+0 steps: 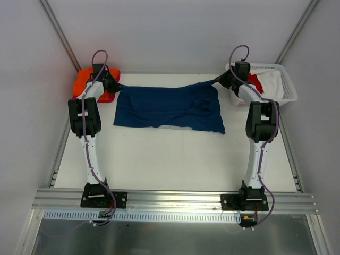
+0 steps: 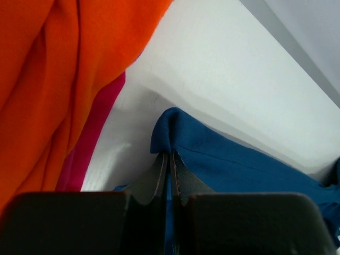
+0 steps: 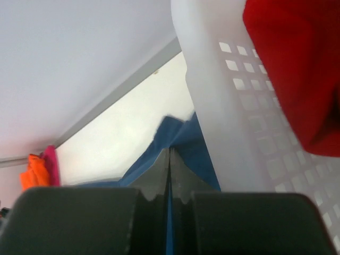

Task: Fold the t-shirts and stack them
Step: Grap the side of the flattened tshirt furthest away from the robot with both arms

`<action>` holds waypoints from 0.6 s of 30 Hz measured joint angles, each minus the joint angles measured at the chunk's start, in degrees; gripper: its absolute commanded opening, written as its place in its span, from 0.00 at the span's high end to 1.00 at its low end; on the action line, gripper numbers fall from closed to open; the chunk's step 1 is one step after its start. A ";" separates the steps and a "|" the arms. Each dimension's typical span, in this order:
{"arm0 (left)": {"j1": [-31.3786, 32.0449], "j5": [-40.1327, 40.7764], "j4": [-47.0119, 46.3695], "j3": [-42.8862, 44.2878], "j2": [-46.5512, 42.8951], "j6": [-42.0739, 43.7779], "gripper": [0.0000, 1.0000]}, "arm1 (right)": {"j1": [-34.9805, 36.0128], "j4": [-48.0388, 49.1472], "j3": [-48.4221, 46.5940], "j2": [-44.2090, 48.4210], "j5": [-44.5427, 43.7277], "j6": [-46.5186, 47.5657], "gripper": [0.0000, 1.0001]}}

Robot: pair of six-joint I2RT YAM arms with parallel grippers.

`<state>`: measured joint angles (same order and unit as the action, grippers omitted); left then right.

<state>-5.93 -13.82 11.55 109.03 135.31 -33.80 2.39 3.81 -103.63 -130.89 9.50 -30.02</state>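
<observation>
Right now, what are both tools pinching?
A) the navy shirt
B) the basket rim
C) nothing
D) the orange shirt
A: in the wrist views the left tool and the right tool are each shut on blue cloth, at the two far corners of the navy shirt.

both arms stretch forward; the black left gripper [image 2: 169, 156] and black right gripper [image 3: 169, 152] clamp the navy blue cloth t-shirt [image 1: 170, 109].

Navy t-shirt [image 1: 169, 108] stretched wide centrally, orange t-shirt [image 1: 85, 82] bunched far left
</observation>
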 measured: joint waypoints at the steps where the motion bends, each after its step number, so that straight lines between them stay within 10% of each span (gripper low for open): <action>1: 0.04 0.00 0.02 -0.39 -0.50 0.09 1.00 | -0.17 -0.20 0.26 0.68 0.46 -0.79 1.00; 18: 1.22 -0.07 0.33 -8.94 -12.94 0.20 1.00 | -2.78 -1.51 9.46 12.68 -2.56 2.40 1.00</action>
<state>-4.71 -13.89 11.88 100.09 122.37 -33.61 -0.38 2.31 -94.17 -118.21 6.94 -27.62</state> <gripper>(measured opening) 0.009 0.009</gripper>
